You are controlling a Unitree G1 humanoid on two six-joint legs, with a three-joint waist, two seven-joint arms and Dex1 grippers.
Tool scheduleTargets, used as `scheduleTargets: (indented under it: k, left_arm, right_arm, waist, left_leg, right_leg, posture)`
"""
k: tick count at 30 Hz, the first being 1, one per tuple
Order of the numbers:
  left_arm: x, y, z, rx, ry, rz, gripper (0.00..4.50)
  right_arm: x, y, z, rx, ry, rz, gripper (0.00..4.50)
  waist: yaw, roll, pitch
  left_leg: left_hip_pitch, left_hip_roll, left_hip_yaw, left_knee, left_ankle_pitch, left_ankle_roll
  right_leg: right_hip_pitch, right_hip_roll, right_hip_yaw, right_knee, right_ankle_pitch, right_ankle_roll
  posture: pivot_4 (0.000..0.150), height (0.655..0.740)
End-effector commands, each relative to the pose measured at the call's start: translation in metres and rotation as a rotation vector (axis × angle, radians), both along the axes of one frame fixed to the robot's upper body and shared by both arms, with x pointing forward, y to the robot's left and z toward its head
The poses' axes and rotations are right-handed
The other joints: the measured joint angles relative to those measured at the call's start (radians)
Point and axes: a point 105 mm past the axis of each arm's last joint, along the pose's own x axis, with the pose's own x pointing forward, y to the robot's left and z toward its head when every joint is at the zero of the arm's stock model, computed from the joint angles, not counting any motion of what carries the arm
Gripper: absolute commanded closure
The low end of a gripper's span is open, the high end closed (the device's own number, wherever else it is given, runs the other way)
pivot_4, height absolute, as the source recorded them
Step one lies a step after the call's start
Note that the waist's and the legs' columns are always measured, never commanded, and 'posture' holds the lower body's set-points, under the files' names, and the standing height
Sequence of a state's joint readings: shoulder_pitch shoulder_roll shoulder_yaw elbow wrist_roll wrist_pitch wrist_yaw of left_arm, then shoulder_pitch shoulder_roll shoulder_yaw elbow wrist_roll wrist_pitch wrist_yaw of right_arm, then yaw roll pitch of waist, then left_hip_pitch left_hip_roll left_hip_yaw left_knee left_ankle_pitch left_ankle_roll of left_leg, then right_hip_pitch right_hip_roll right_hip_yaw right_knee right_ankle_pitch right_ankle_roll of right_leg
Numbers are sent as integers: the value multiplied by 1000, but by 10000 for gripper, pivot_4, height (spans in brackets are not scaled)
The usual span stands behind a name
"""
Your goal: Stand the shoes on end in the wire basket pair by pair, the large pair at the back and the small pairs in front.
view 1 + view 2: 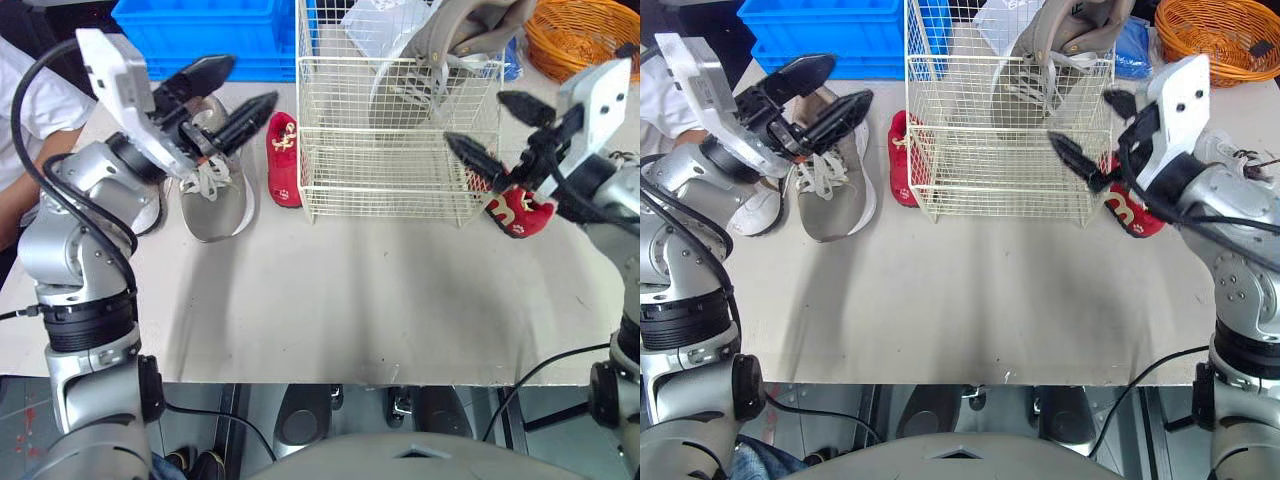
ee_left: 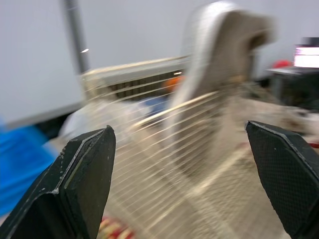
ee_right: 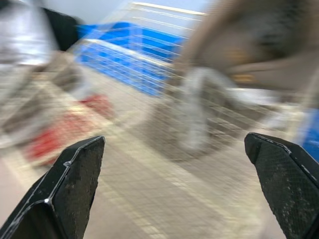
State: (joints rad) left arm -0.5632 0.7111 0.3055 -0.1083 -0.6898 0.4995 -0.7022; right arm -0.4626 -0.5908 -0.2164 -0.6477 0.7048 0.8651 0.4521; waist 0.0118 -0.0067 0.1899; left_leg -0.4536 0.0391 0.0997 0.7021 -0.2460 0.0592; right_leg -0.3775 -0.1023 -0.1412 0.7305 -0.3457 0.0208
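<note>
Grey table. Grey shoe lies upper left, long axis up-frame, just below left gripper, spread, empty; right gripper also spread, farther off, beside wire basket.

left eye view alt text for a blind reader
A wire basket on a table holds one grey shoe standing on end. The open left end effector hovers over another grey shoe; the open right end effector is beside a red shoe.

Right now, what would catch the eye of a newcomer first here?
A wire basket stands centrally with a large grey shoe on end at its back. The grey sneaker lies left of it by the open left gripper; a left red shoe and a right red shoe flank the basket.
</note>
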Motion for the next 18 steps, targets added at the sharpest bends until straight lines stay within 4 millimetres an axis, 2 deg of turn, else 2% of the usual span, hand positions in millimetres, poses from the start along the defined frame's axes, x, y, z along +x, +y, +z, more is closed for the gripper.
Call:
scheduleTargets:
  k: [1, 6, 9, 13, 18]
  left_arm:
    - [16, 34, 2, 12, 60, 183, 0]
    - [43, 80, -23, -3, 251, 437, 0]
    - [53, 94, -27, -6, 318, 507, 0]
    - [64, 107, -33, 21, 389, 585, 0]
    - [69, 105, -51, 29, 528, 581, 0]
  right_arm:
    - [-31, 19, 10, 21, -78, 172, 620]
    - [-43, 29, -1, 7, -68, 240, 620]
    - [-44, 30, -8, -15, -58, 237, 620]
    - [-44, 31, -11, -21, -61, 231, 620]
    - [-44, 35, -13, -9, -65, 227, 620]
  waist:
    - [0, 0, 0]
    - [3, -2, -1]
    - [3, -3, 0]
    - [2, -8, 0]
    - [0, -9, 0]
  left_leg:
    - [0, 0, 0, 0, 0, 0]
    - [0, 0, 0, 0, 0, 0]
    - [0, 0, 0, 0, 0, 0]
    - [0, -1, 0, 1, 0, 0]
    - [0, 0, 0, 1, 0, 0]
  right_leg:
    - [0, 0, 0, 0, 0, 0]
    - [0, 0, 0, 0, 0, 0]
    - [0, 0, 0, 0, 0, 0]
    - [0, 0, -1, 0, 0, 0]
    - [0, 0, -1, 0, 0, 0]
  posture:
    - [1500, 6860]
    - [1500, 6860]
    - [1500, 6860]
    - [1500, 6860]
    - [1500, 6860]
